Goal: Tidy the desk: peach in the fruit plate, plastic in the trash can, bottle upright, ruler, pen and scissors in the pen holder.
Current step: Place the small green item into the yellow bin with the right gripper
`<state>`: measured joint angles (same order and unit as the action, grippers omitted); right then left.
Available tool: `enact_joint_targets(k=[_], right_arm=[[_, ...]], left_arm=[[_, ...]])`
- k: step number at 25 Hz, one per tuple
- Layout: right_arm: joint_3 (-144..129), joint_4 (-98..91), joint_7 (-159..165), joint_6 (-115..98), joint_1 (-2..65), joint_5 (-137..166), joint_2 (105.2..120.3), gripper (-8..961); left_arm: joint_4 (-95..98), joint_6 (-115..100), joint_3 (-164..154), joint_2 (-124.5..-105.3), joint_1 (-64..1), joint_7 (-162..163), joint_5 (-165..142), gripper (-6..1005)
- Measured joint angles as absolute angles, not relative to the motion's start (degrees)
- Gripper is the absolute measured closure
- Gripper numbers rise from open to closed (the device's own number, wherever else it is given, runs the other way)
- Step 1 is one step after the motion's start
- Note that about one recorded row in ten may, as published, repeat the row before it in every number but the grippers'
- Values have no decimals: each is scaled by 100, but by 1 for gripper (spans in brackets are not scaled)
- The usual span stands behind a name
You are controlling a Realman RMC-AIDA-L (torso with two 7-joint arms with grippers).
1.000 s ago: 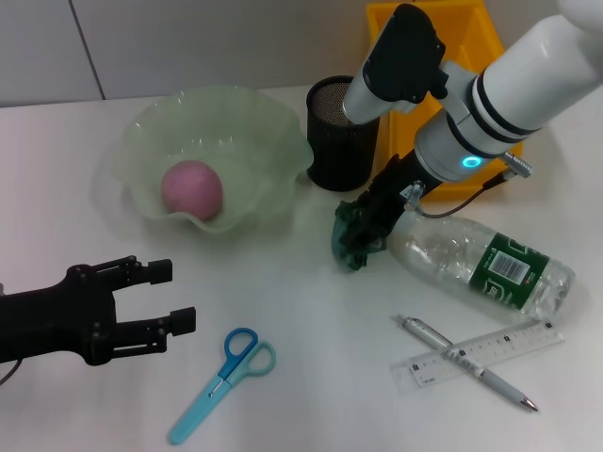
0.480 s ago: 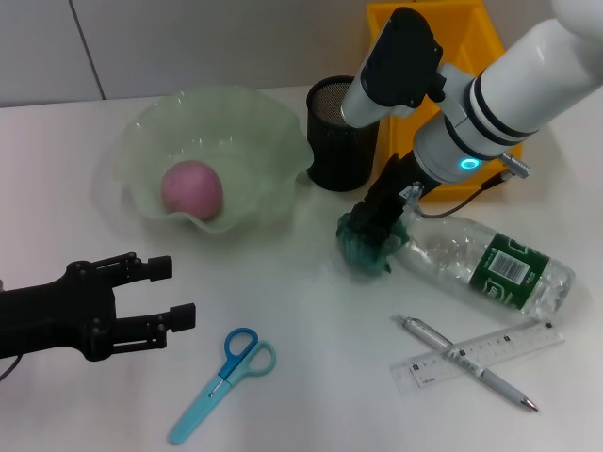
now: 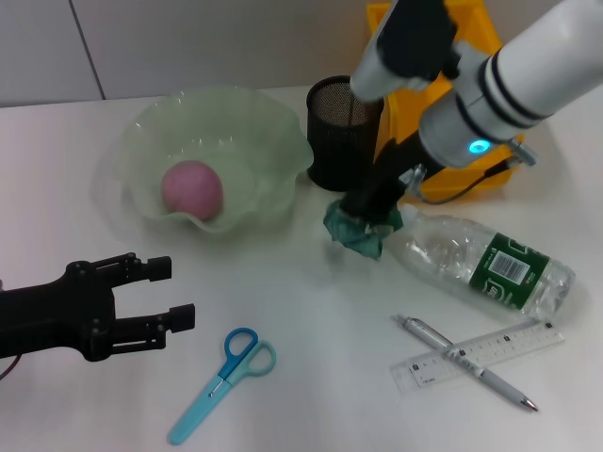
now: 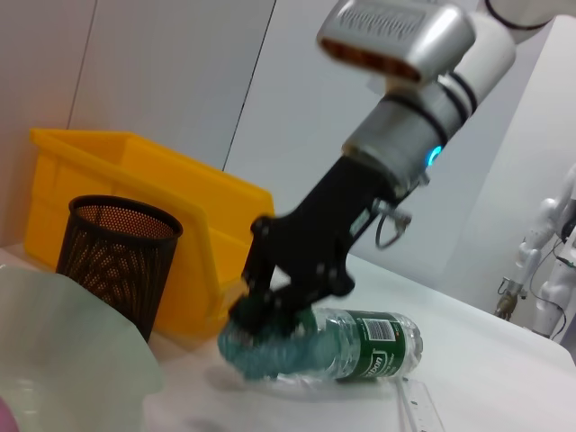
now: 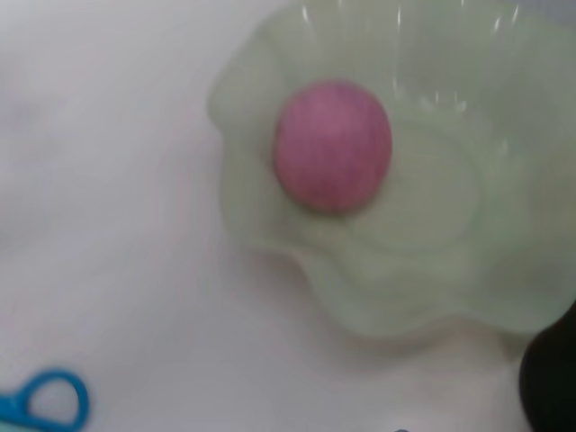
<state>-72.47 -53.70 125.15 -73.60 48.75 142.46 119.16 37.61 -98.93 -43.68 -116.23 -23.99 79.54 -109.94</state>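
Observation:
My right gripper [image 3: 364,213] is shut on a crumpled teal plastic [image 3: 356,234] and holds it just above the table, between the black mesh pen holder [image 3: 335,141] and the neck of the clear bottle [image 3: 480,264], which lies on its side. The left wrist view shows the same grip on the plastic [image 4: 261,349]. A pink peach [image 3: 192,188] rests in the pale green fruit plate [image 3: 247,121]. The yellow trash can [image 3: 476,177] stands behind the right arm. Ruler [image 3: 495,348] and pen [image 3: 460,360] lie crossed at front right. Blue scissors [image 3: 222,380] lie beside my open left gripper [image 3: 175,294].
The table's front edge is close to the scissors and the left arm. The bottle [image 4: 364,346] lies between the trash can [image 4: 153,180] and the ruler. The right wrist view looks down on the peach [image 5: 333,146] in the plate [image 5: 468,270].
The right gripper closed on the plastic beside the bottle neck and has lifted it up and slightly back. The left arm has stayed still.

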Motion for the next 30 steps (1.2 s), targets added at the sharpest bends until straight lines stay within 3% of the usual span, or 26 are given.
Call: enact_joint_targets(k=[10,30], right_arm=[[-5249,-6328,12146,-8073,4640,13278,11847,936],[-4662,-5930,12154,-5521,4402,14041,11861,942]], left_arm=[[3755,-9918,-4369,-11613,-2400,7954,-11004,189],[3762,-9894,-4370,-11593,-2408,8025,-11004,193]])
